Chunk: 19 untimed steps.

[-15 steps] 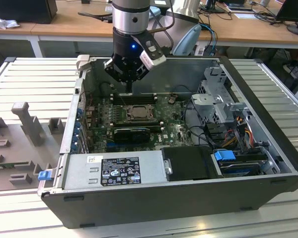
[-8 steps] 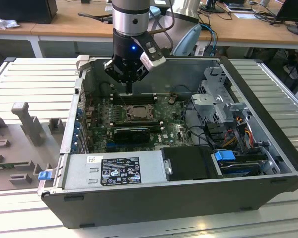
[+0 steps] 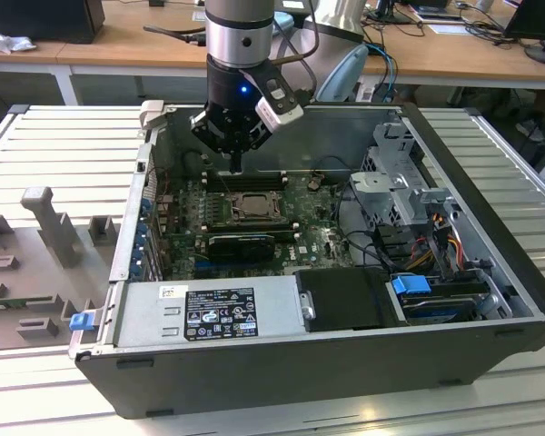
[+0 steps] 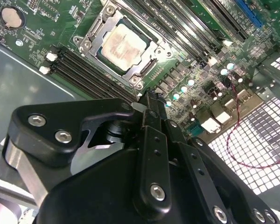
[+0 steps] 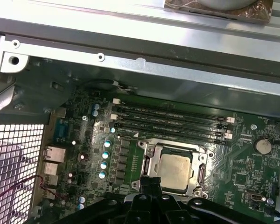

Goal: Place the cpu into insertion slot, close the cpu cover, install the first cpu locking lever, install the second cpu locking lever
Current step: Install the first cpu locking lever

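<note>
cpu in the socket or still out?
In. The cpu lies flat inside the socket, metal frame around it, in both wrist views.

The computer case (image 3: 345, 363) lies open on the counter (image 3: 64, 154). The motherboard (image 3: 309, 241) lies in the case toward its far wall. The cpu (image 5: 173, 171) sits in the insertion slot (image 5: 151, 168), with the cpu cover (image 4: 95, 25) down around it. 4 memory slots (image 5: 170, 122) run between the slot and the far wall. The tool (image 3: 235, 166) hangs over the memory slots, just beside the slot.
</note>
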Each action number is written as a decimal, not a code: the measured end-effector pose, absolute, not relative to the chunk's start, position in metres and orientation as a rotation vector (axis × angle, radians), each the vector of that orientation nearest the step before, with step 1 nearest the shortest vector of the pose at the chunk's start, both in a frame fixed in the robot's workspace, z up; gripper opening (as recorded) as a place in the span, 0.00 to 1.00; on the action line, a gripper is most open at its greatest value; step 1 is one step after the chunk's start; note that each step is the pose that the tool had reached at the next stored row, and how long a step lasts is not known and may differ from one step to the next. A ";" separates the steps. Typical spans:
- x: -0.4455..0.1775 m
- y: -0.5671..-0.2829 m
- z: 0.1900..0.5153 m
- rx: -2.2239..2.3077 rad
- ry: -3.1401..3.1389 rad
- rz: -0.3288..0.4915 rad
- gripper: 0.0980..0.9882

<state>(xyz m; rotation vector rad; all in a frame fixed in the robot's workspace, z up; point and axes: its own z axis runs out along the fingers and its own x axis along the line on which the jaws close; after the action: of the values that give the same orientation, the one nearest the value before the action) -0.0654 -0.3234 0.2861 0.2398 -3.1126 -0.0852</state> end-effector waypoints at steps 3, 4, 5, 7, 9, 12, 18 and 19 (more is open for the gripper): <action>-0.065 -0.323 0.285 0.240 -3.113 -0.086 0.01; -0.065 -0.323 0.284 0.240 -3.113 -0.087 0.01; -0.065 -0.323 0.284 0.240 -3.113 -0.088 0.01; -0.065 -0.323 0.284 0.240 -3.113 -0.089 0.01; -0.066 -0.323 0.283 0.240 -3.113 -0.090 0.01; -0.066 -0.323 0.282 0.240 -3.113 -0.091 0.01; -0.067 -0.323 0.279 0.240 -3.113 -0.092 0.01; -0.067 -0.323 0.279 0.240 -3.113 -0.093 0.01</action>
<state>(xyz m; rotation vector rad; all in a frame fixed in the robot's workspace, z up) -0.0669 -0.3234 0.2786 0.2398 -3.1128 -0.0928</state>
